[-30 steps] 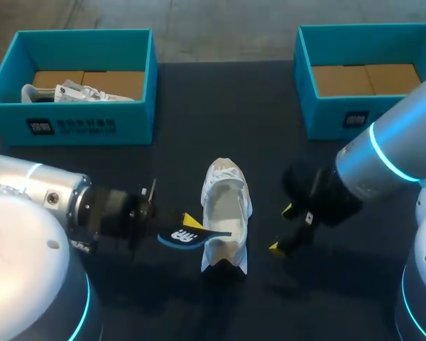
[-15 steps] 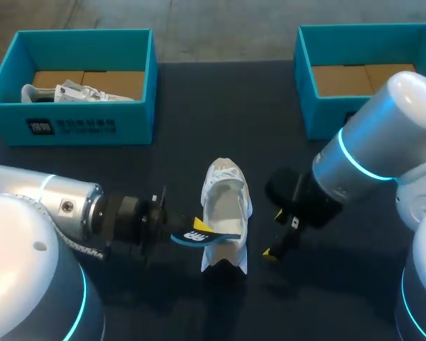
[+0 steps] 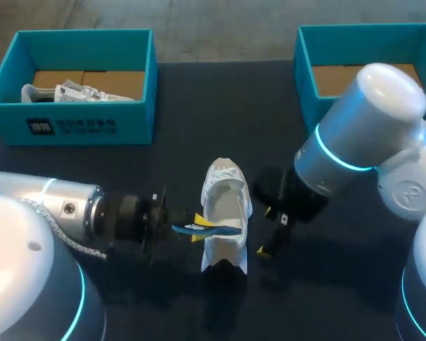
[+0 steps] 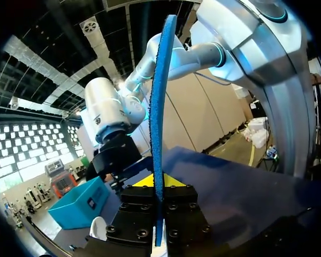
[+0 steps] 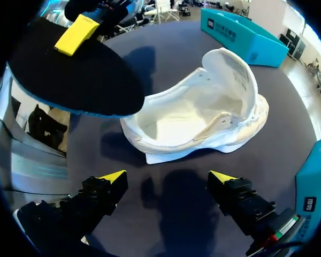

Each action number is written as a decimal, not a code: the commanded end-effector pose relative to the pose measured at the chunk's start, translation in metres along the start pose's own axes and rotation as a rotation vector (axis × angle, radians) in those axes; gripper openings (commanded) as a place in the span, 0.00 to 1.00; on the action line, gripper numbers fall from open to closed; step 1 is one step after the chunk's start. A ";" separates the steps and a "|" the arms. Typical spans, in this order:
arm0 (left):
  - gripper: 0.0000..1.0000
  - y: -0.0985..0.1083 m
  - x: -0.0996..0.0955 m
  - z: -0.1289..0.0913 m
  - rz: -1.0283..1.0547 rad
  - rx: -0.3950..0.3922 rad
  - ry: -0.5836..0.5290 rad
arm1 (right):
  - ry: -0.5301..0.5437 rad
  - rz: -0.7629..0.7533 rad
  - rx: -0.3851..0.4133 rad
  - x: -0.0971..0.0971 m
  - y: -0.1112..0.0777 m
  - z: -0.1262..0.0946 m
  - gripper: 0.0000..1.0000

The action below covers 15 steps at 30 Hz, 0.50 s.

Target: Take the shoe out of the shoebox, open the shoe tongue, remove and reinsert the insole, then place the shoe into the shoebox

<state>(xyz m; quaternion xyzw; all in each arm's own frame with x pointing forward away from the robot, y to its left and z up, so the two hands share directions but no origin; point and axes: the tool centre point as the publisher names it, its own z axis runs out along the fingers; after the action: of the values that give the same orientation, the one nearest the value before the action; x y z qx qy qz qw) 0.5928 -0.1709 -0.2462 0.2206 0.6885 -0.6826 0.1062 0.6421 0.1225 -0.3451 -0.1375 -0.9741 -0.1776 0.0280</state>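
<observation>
Looking down from the head view, the white shoe (image 3: 226, 213) stands on the dark surface (image 3: 199, 135) between the two arms, its mouth wide open. The left end effector (image 3: 197, 229) is clamped on the insole (image 3: 216, 229), which pokes in over the shoe's opening. Can't really tell whether it touches the inside. The right end effector (image 3: 265, 231) hangs just beside the shoe, fingers spread wide, holding nothing. At the far corners sit a teal left shoebox (image 3: 78, 124) with a second shoe (image 3: 74, 92) in it, and a teal right shoebox (image 3: 319, 99).

Left wrist view: the insole (image 4: 161, 96) is seen edge-on, a thin blue line sticking straight out of the pinched left end effector (image 4: 159, 199).

Right wrist view: the shoe (image 5: 203, 115) lies ahead of the wide-open right end effector (image 5: 166, 179), pale lining showing, tongue flipped up. The insole (image 5: 69, 75) is black on top with a blue rim.
</observation>
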 end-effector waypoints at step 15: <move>0.00 0.001 -0.005 -0.007 0.012 -0.010 -0.059 | 0.008 -0.047 0.038 -0.011 0.012 0.012 1.00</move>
<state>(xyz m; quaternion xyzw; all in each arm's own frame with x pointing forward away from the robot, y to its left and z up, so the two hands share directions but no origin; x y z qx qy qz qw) 0.6048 -0.1689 -0.2460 0.2075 0.6858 -0.6859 0.1269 0.6561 0.1317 -0.3514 -0.1125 -0.9799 -0.1618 0.0311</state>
